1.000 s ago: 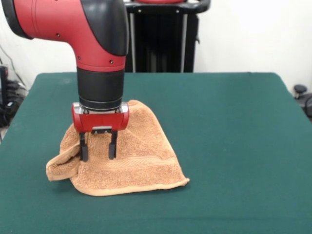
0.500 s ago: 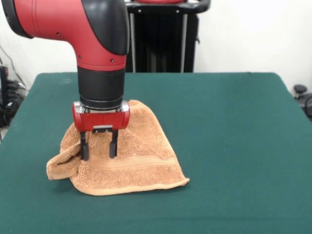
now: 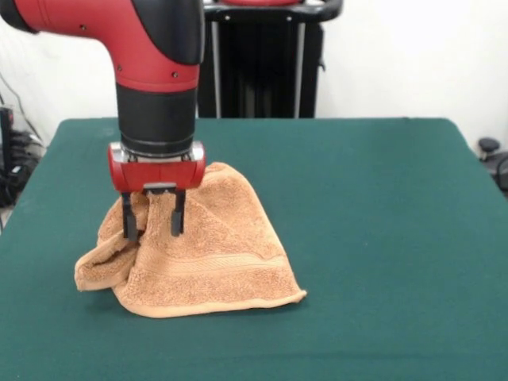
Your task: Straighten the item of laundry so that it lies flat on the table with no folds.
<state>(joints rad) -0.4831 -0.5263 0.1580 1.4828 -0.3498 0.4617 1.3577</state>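
The item of laundry [image 3: 214, 262], an orange-tan terry towel, lies crumpled on the green table [image 3: 381, 222] at the front left. One woven band runs along its near edge, and a folded lobe sticks out at its left. My gripper [image 3: 152, 227] hangs straight down over the towel's left part. Its two black fingers [image 3: 178, 221] are open, with a raised bunch of cloth between them. The bunch pokes up while the rest of the towel stays down.
A black stand [image 3: 258, 59] rises behind the table's far edge. Bare green table stretches to the right of the towel and along the front edge.
My gripper has risen and shifted a little left. Its fingers are still open.
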